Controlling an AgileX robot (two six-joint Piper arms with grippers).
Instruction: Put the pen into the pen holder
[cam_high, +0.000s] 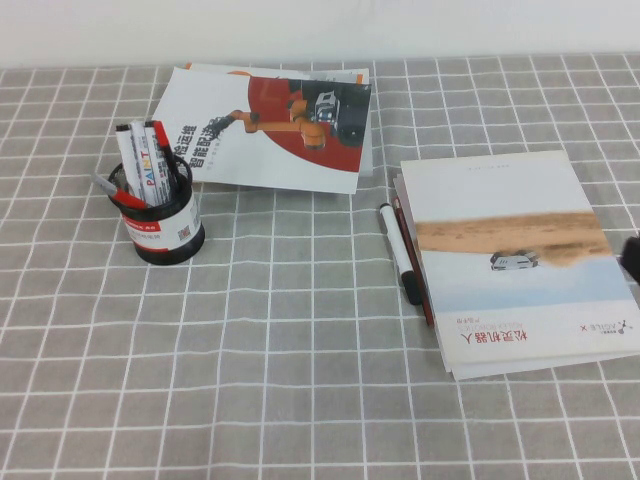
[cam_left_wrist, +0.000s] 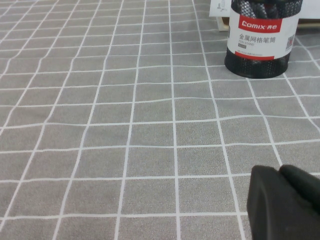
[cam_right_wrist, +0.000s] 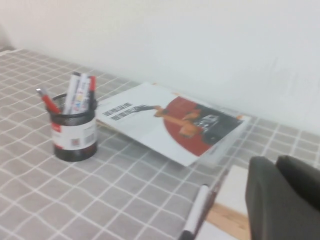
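Note:
A white marker pen (cam_high: 398, 252) with a black cap lies on the checked cloth, against the left edge of the right-hand booklet (cam_high: 510, 255). It also shows in the right wrist view (cam_right_wrist: 196, 210). A thin red pen (cam_high: 414, 270) lies between it and the booklet. The black mesh pen holder (cam_high: 160, 218) stands at the left with several pens in it; it also shows in the left wrist view (cam_left_wrist: 260, 37) and the right wrist view (cam_right_wrist: 74, 131). My right gripper (cam_right_wrist: 277, 161) is shut and empty over the booklet, at the right edge of the high view (cam_high: 631, 258). My left gripper (cam_left_wrist: 280, 170) is shut and empty, low over the cloth some way from the holder.
A second booklet (cam_high: 270, 125) with a red and orange robot picture lies at the back, just right of the holder. The right booklet covers much of the table's right side. A white wall (cam_right_wrist: 200, 45) runs behind the table.

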